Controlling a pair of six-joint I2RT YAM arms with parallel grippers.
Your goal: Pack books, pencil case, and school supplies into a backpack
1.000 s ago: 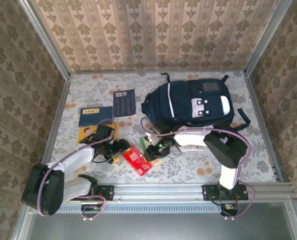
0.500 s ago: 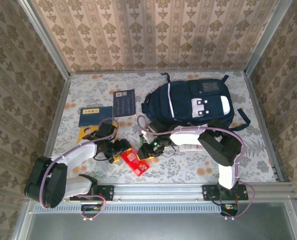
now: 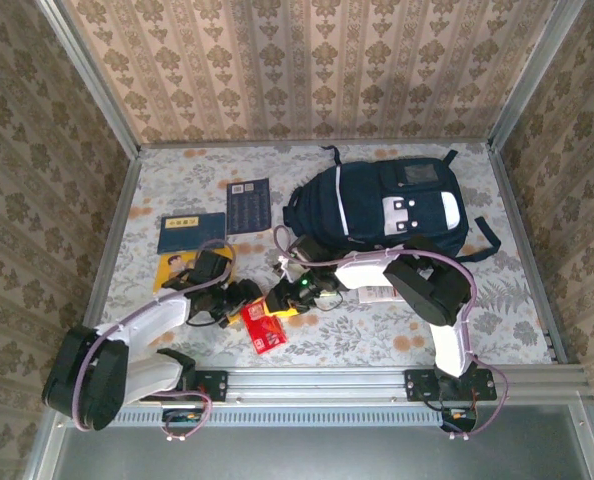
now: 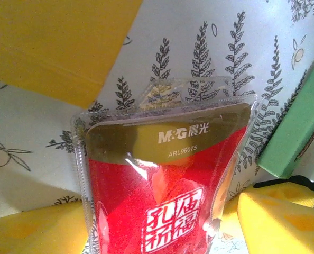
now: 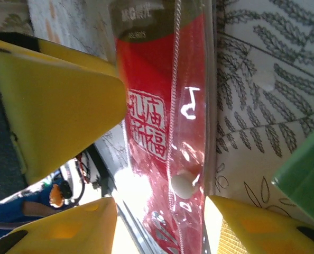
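Checking jaws: your left gripper (image 3: 245, 306) straddles the red packet (image 3: 265, 329), yellow fingers (image 4: 276, 217) spread wide at its two long edges. Your right gripper (image 3: 279, 304) flanks it too. Cannot tell whether either one pinches. Packet sits at the table's (image 3: 477, 320) near side, apart from the backpack (image 3: 387, 205), green pad (image 4: 297, 132) just beside.

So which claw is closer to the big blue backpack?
The right. The right claw sits a little in front of the backpack's near left corner, at the red packet; the left claw is further left, by the orange-yellow book.
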